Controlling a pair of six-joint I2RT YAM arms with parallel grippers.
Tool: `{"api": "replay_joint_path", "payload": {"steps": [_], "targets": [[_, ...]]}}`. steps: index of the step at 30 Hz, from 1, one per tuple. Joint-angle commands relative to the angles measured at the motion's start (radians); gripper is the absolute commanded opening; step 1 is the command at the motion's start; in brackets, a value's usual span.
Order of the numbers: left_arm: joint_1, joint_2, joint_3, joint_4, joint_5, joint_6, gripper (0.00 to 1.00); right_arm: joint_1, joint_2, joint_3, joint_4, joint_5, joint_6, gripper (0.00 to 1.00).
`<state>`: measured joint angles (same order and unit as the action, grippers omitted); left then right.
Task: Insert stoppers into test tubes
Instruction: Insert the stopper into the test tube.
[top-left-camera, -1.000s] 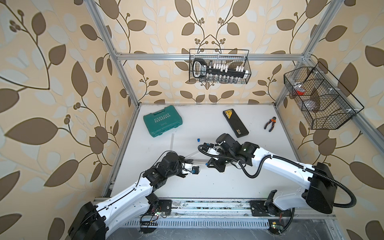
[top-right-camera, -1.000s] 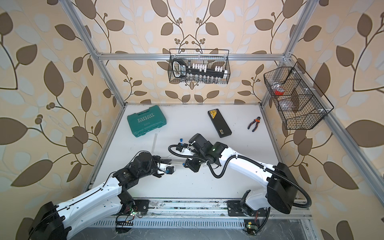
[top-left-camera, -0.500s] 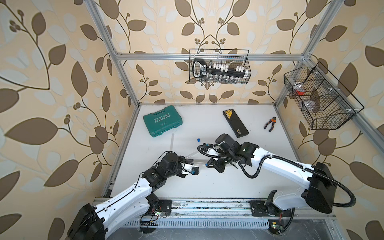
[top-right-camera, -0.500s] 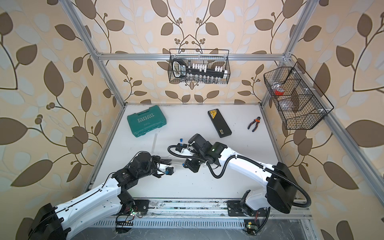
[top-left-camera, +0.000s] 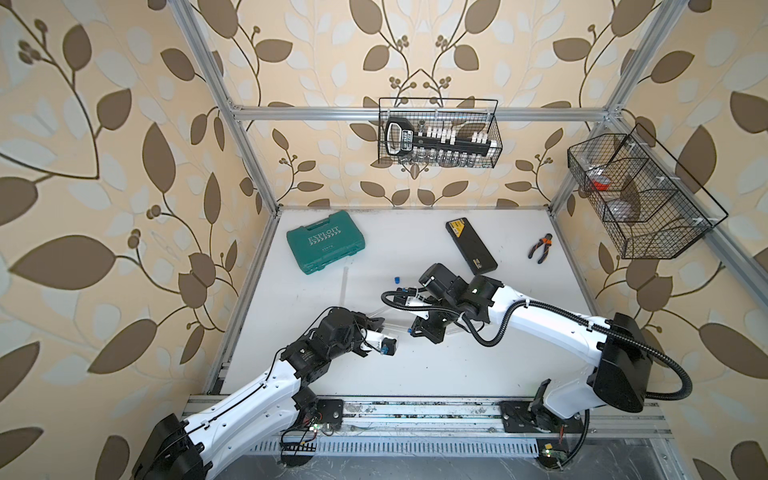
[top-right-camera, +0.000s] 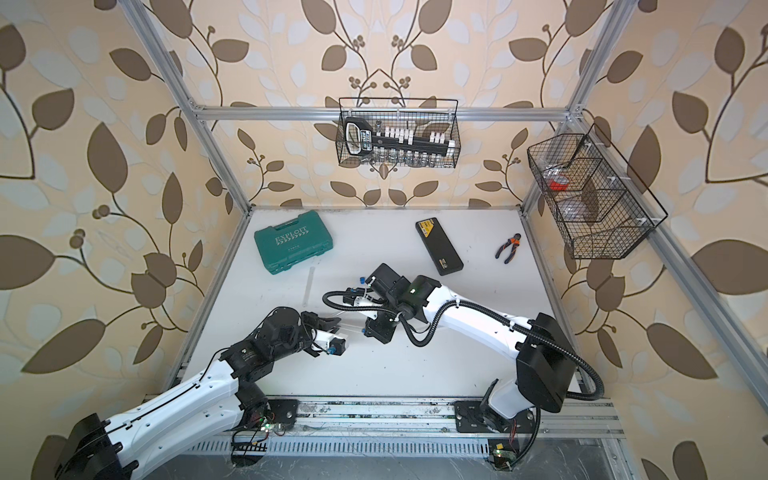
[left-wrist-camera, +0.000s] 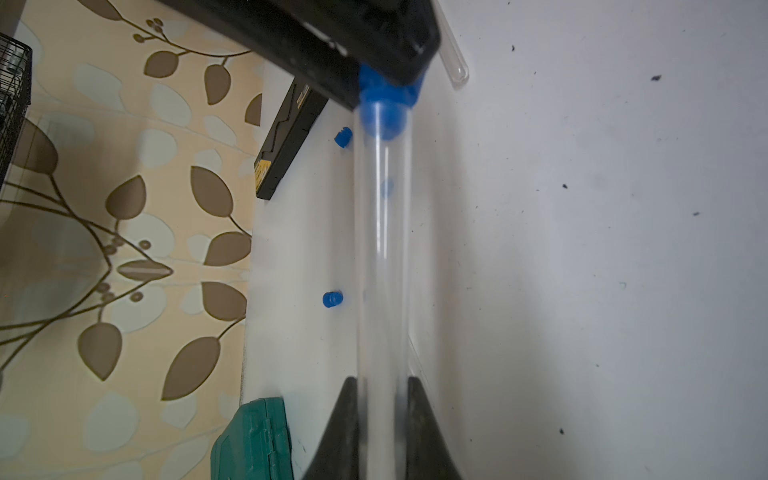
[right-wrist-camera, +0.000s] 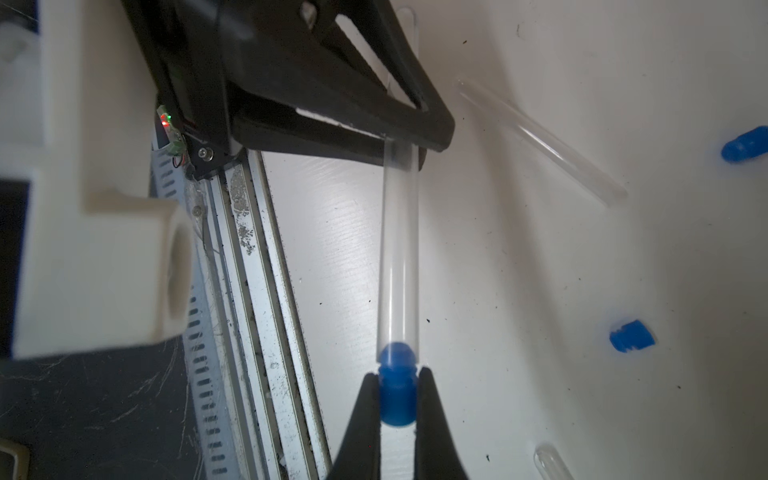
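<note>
Two grippers meet over the middle of the white desk (top-left-camera: 457, 374), somewhat nearer its front edge, where the arms are mounted. The left gripper (left-wrist-camera: 382, 382) has its black jaws pinched on a slim clear plastic test tube (left-wrist-camera: 384, 249), gripping it partway along. The tube runs straight across to the other arm. The right gripper (right-wrist-camera: 397, 395) has its jaws pressed onto a small bright blue plastic stopper (right-wrist-camera: 397, 386). The stopper's rounded nose sits inside the tube's open mouth, and its thicker part is outside between the black fingertips (right-wrist-camera: 370, 399).

Two loose blue stoppers lie on the desk behind the held tube, one (right-wrist-camera: 631, 336) near it and one (right-wrist-camera: 744, 145) further off, well apart from each other. A second clear tube (right-wrist-camera: 540, 137) lies flat near the left gripper, and only the rounded end of a third clear tube (right-wrist-camera: 548, 461) shows in the right wrist view. In a top view a fourth clear tube (top-left-camera: 344, 286) lies just in front of a teal plastic tool case (top-left-camera: 325, 247), which is near the desk's back left corner. A flat black rectangular case (top-left-camera: 471, 246) lies toward the back edge, and orange-handled pliers (top-left-camera: 540, 248) lie near the back right corner.
</note>
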<state>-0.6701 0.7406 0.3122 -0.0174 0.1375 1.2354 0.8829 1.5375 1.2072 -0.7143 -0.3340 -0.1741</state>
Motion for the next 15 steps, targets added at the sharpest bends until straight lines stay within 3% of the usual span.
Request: {"api": "replay_joint_path", "payload": {"steps": [1, 10, 15], "targets": [[-0.047, -0.018, -0.003, 0.062, 0.098, 0.062, 0.00, 0.005, 0.029, 0.073, 0.078, -0.017, -0.024, 0.07], [-0.081, -0.021, -0.008, 0.051, 0.110, 0.087, 0.00, 0.004, 0.060, 0.138, 0.138, -0.020, -0.018, 0.05], [-0.084, -0.039, -0.023, 0.128, 0.139, 0.013, 0.00, 0.004, 0.081, 0.153, 0.200, -0.016, 0.011, 0.01]]}}
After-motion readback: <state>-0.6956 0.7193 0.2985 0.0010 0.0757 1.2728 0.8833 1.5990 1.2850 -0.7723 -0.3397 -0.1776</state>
